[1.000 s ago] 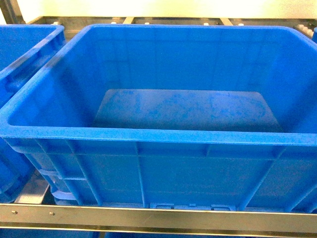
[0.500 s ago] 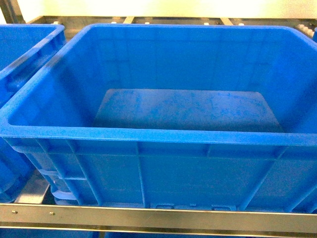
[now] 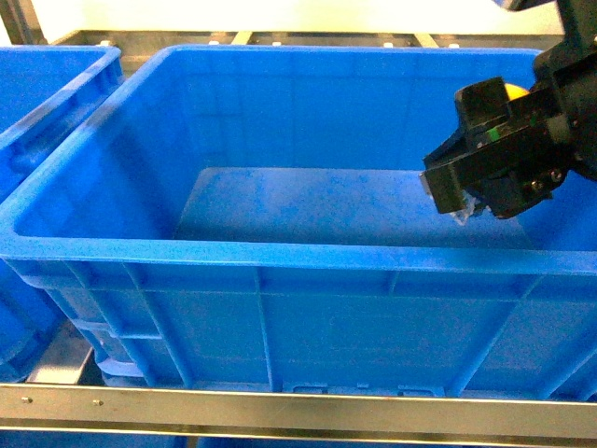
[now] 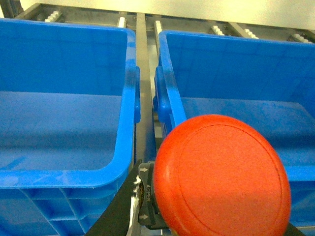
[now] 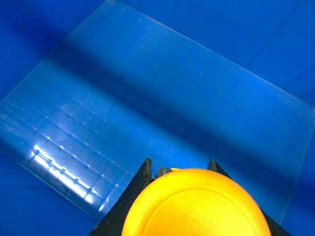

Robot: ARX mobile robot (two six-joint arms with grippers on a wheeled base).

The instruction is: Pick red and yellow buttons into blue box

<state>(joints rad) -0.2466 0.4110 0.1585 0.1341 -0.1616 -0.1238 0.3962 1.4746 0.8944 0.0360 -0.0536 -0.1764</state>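
- The blue box (image 3: 280, 271) filled most of the head view; its right wall and lower corners were cut off by the frame edge.
- The right gripper (image 3: 471, 201) hung over the right part of the box's inside, black fingers clamped on the yellow button (image 3: 514, 91). From the head camera only a sliver of yellow cap showed behind the gripper body, and a bit of the clear base poked out at the fingertips.
- In the right wrist view the yellow cap (image 5: 196, 204) was cropped by the bottom edge, with the two dark finger tips rising on either side of it; the box floor lay below.
- The left gripper was out of the head view. Its wrist camera was largely blocked by the red button (image 4: 221, 177), whose cap hid the fingers; only a black part of the base with small white lettering showed at its left, so the grip itself could not be made out.
- Behind the red cap stood a second blue crate (image 4: 64, 108) on the left, a metal rail (image 4: 145, 98) between the two crates.
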